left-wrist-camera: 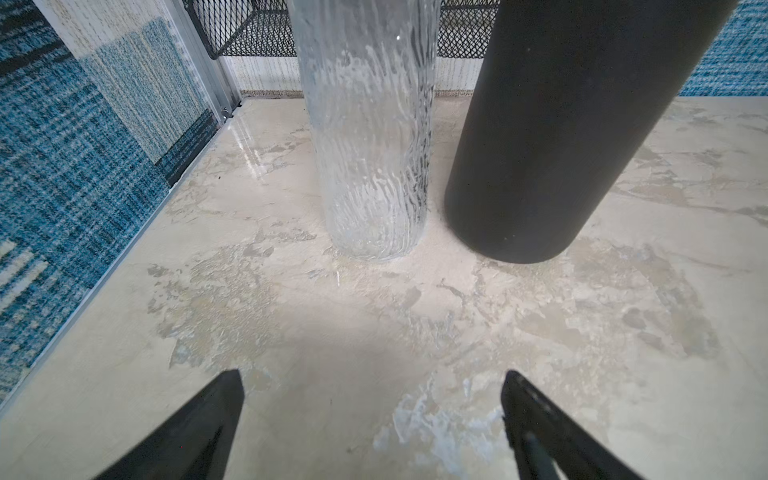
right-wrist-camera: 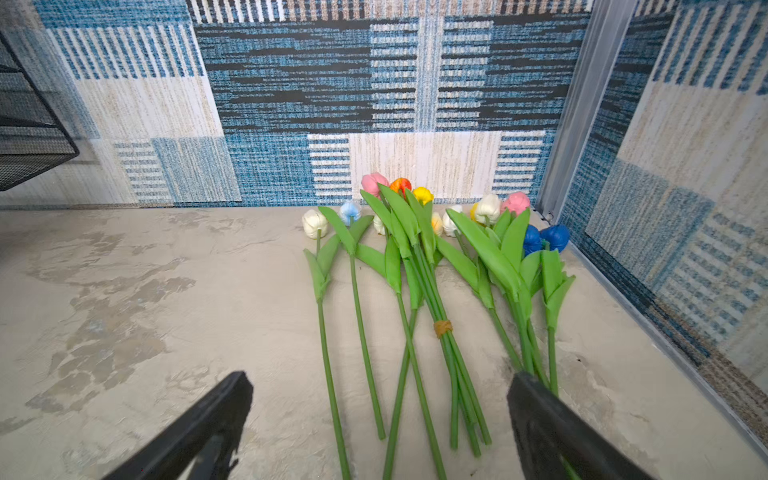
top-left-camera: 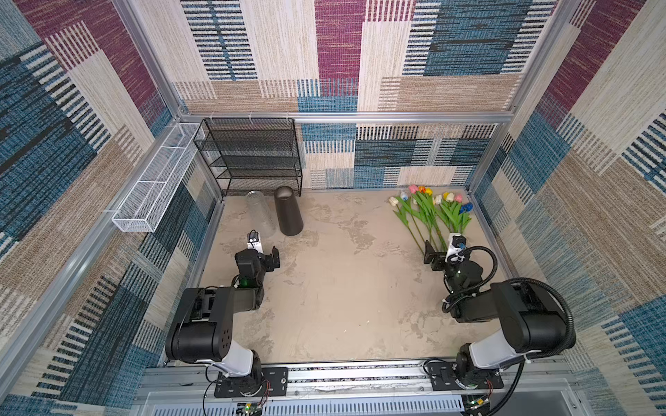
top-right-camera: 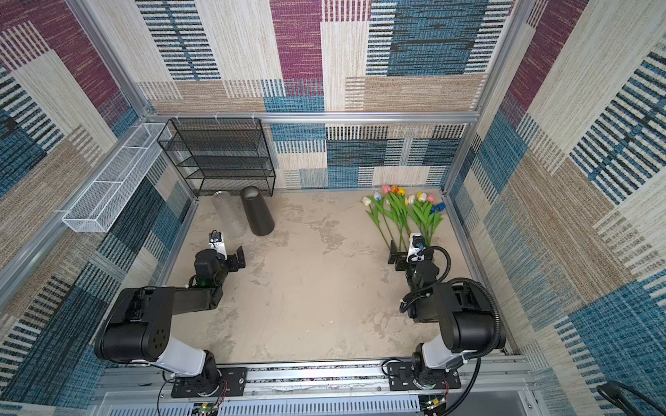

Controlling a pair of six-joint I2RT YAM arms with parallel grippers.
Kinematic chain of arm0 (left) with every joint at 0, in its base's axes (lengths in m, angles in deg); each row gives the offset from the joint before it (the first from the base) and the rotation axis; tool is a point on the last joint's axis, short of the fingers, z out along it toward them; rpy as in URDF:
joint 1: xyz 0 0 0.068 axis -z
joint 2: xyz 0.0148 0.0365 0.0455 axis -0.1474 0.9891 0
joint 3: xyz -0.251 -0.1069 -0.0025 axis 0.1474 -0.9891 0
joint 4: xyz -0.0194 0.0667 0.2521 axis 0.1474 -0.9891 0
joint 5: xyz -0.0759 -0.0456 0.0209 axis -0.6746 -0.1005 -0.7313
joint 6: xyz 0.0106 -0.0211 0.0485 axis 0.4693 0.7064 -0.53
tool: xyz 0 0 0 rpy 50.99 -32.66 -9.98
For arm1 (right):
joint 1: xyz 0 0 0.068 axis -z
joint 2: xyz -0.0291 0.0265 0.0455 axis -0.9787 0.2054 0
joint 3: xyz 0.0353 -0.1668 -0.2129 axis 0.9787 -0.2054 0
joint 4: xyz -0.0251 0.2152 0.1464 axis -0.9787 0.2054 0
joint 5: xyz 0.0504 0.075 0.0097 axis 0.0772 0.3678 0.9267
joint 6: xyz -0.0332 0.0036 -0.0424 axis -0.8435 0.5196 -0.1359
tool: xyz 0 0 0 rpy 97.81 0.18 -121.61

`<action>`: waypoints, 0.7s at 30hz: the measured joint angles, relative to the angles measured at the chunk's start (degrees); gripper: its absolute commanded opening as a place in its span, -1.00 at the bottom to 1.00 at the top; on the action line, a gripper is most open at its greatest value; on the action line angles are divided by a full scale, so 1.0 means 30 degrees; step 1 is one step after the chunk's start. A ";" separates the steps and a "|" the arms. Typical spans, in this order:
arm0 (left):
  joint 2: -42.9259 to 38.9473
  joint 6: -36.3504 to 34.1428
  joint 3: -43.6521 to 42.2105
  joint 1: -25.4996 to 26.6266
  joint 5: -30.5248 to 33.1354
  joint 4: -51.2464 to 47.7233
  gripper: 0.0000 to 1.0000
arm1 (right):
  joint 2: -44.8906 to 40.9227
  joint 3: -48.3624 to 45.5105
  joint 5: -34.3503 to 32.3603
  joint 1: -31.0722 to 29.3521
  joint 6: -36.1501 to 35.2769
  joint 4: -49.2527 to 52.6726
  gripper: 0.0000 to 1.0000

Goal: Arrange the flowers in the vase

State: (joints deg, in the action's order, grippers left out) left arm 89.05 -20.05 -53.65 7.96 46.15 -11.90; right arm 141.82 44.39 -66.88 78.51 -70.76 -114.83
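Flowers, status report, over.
Both open, empty: left gripper, right gripper. All tulips flat, far right corner. Upright far left: glass vase, black vase. Nothing in the way.

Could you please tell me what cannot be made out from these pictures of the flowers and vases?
- Clear vase and black vase: tops cut off by the left wrist view's edge.
- Black vase's inside: too dark in both top views to judge.
- Flowers: some heads hidden behind leaves in the right wrist view, so no exact count.
- Several stem ends: hidden behind the right gripper fingers there.
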 measured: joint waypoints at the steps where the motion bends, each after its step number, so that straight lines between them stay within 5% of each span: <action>1: 0.0000 0.0000 0.0000 0.0000 0.0000 0.0000 0.99 | 0.0000 0.0000 0.0022 0.0000 0.0000 0.0000 0.99; 21: 0.0000 0.0000 0.0000 0.0000 0.0000 -0.0007 0.99 | 0.0000 0.0007 0.0372 0.0087 -0.0066 0.0000 0.99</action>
State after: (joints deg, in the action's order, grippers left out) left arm 89.05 -20.05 -53.65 7.96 46.15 -11.92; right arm 141.82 44.41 -65.76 78.77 -70.95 -114.83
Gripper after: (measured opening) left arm 0.995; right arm 0.995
